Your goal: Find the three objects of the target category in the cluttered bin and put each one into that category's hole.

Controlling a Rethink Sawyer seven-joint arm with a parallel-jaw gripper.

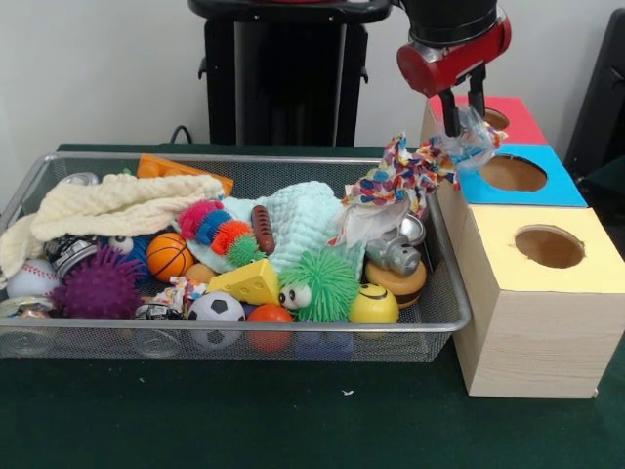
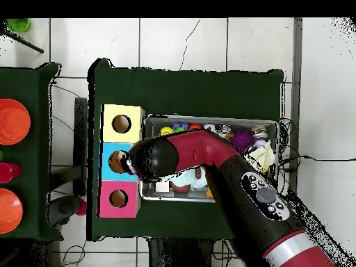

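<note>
My gripper (image 1: 463, 125) hangs over the near edge of the blue-topped box (image 1: 522, 176), shut on a multicoloured patterned clear plastic bag that trails down and left toward the wire bin (image 1: 234, 337). The bag's lifted end is bunched at the fingertips (image 1: 452, 117), beside the blue box's round hole (image 1: 514, 173). In the overhead view the arm (image 2: 208, 156) covers the gripper, and only part of the blue box (image 2: 119, 161) shows. The bin holds a cream knitted cloth (image 1: 117, 203) and a pale mint cloth (image 1: 303, 220) among toys.
Three boxes stand in a row right of the bin: red (image 1: 508, 115), blue, and yellow (image 1: 547, 249), each with a round hole. The bin also holds balls, a green fuzzy toy (image 1: 322, 283), a yellow wedge (image 1: 249, 281) and a purple spiky ball (image 1: 98, 288). Orange bowls (image 2: 12, 122) sit off the table.
</note>
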